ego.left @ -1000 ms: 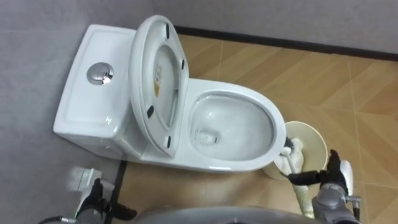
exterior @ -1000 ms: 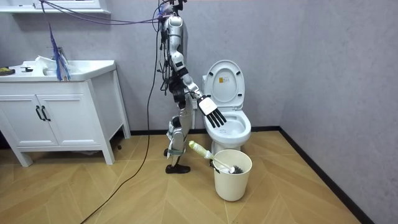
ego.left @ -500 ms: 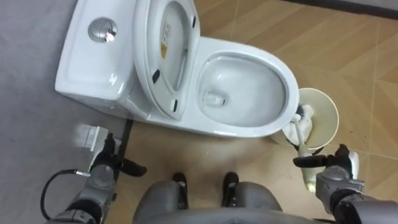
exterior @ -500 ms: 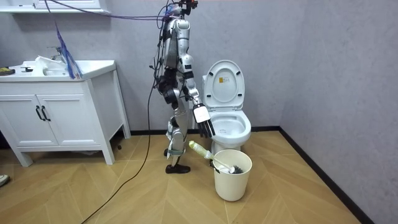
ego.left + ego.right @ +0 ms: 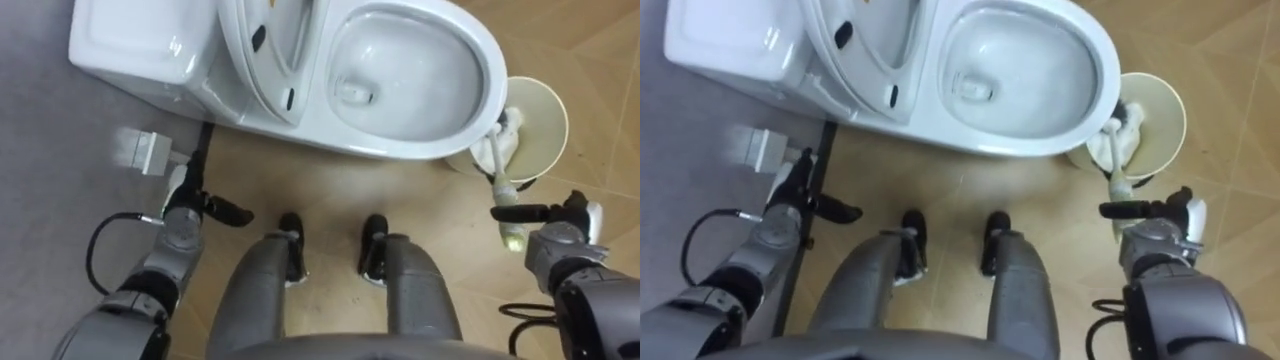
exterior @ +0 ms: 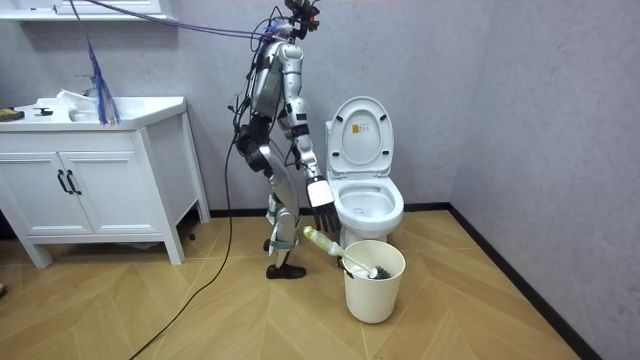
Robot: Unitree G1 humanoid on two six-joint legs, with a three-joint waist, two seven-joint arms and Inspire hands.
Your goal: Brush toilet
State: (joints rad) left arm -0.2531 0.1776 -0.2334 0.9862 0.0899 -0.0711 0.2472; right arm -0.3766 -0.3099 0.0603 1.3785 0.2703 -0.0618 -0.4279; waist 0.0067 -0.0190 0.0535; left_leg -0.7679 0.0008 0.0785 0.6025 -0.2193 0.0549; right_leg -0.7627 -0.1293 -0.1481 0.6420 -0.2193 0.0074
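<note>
Left eye view: the right hand (image 5: 560,238) hangs with its fingers straight, gripping nothing. The toilet brush (image 5: 497,160) leans in the cream bucket (image 5: 555,112), head inside, with its handle end just beside the fingertips. The left hand (image 5: 183,222) hangs low; its fingers appear relaxed and empty. The toilet (image 5: 300,120), seat raised, lies ahead of both sets of fingers.

Room view: the robot stands facing the toilet. The right fingers (image 6: 322,195) point down, spread, above the brush handle and apart from it.

Right eye view: the bucket stands ahead of the right fingers, touching the toilet bowl's side.
</note>
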